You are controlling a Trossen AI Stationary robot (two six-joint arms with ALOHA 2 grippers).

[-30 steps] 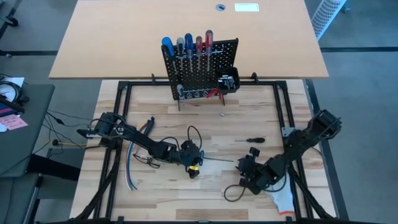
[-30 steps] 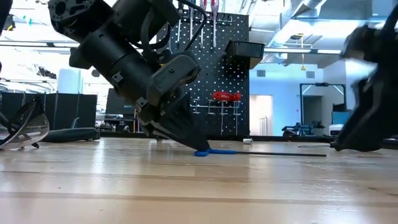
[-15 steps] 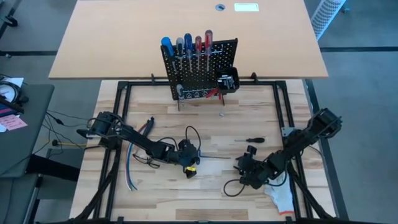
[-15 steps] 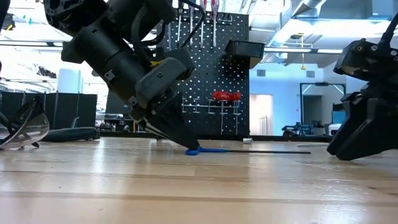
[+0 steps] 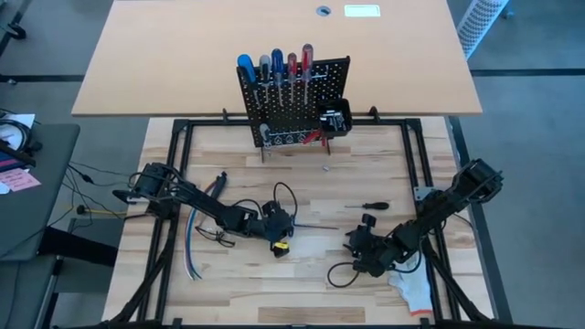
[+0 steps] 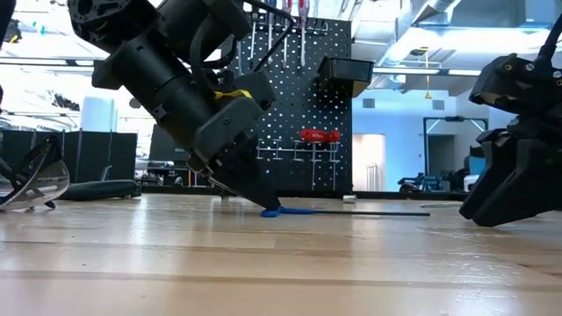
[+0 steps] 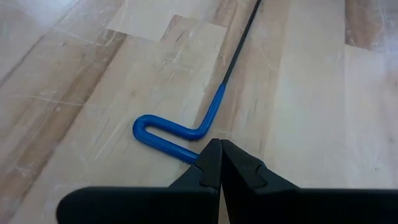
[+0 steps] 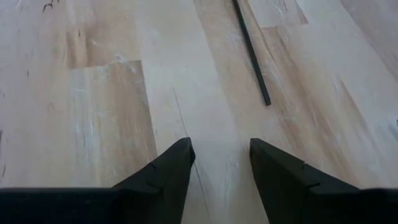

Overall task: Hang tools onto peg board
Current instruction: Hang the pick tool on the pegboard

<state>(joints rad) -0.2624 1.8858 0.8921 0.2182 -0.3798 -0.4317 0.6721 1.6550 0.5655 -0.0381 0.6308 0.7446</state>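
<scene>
Left claw (image 7: 219, 163) pinched shut on blue-handled key (image 7: 180, 127) lying on tabletop (image 5: 320, 265); right claw (image 8: 221, 163) parted, empty, low nearby.

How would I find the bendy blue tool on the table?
Start at the black peg board and come forward across the wooden table to the left gripper. Its shut fingers pinch the hex key: a long thin black rod whose blue end bends into a loop.
</scene>
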